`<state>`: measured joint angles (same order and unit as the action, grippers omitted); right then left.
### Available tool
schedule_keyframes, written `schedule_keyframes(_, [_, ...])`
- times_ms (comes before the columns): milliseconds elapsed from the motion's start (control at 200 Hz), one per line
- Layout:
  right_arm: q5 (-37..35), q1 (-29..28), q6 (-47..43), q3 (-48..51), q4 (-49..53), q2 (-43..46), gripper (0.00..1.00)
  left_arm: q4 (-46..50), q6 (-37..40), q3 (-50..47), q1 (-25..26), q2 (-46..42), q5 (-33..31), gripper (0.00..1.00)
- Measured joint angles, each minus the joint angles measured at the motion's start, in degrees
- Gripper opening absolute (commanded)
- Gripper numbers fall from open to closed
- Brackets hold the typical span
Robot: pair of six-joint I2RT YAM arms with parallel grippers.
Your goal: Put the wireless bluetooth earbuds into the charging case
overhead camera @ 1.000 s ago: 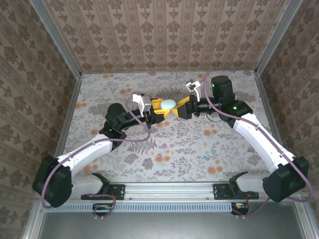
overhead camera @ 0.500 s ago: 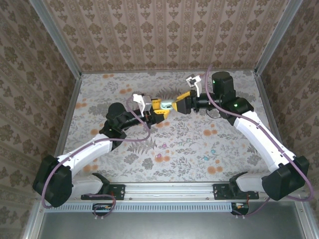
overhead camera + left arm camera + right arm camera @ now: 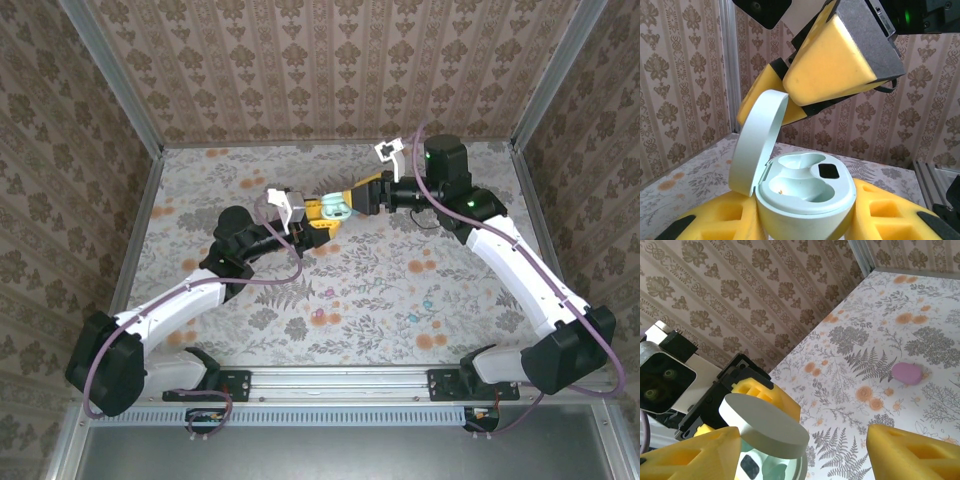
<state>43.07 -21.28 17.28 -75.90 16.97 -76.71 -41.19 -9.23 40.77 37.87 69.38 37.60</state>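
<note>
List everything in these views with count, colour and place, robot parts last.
charging case: one, pale mint, lid open, clamped in the left tool
pink pebble-like item: one, pastel pink, lying on the cloth; bud or case, cannot tell
cloth: one, floral grey and orange, covering the table
walls: three, beige patterned, around the table
left tool: one, yellow fingers, shut on the charging case
right tool: one, yellow fingers, open, at the raised lid

Bright, even light with soft shadows; nearest wrist-view foreground slightly blurred.
</note>
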Motion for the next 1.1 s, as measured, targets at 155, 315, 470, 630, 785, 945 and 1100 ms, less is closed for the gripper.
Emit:
schedule_keyframes(155, [-1.8, 0.0, 0.8, -0.2, 1.1, 1.4, 0.7, -0.1, -0.2, -0.1, 0.1, -0.4, -1.8, 0.26])
schedule_keyframes(315, [-1.9, 0.0, 0.4, -0.1, 1.5, 3.9, 0.71, -1.2, -1.4, -0.5, 0.1, -0.6, -3.2, 0.27])
schedule_keyframes(470, [0.1, 0.0, -2.3, 0.9, 1.5, 5.8, 0.72, -2.0, -2.1, -0.7, 0.2, -0.6, -3.2, 0.27])
schedule_keyframes(630, [1.1, -0.1, -0.7, 0.6, 3.4, 4.4, 0.68, -2.1, -2.3, -0.6, 0.4, -0.6, -2.7, 0.28])
schedule_keyframes(785, [5.2, 0.0, 10.5, -2.9, 3.4, -1.6, 0.64, -2.1, -0.7, -0.6, 0.4, -0.7, -2.9, 0.28])
schedule_keyframes(945, [9.9, -0.3, 24.5, 0.2, -2.4, -2.4, 0.64, -1.8, 1.7, -0.1, 0.4, -0.8, -3.6, 0.28])
schedule_keyframes(1100, [12.3, -0.5, 29.5, 0.3, -2.8, -2.4, 0.62, -1.7, 2.9, 0.4, 0.4, -0.8, -3.6, 0.28])
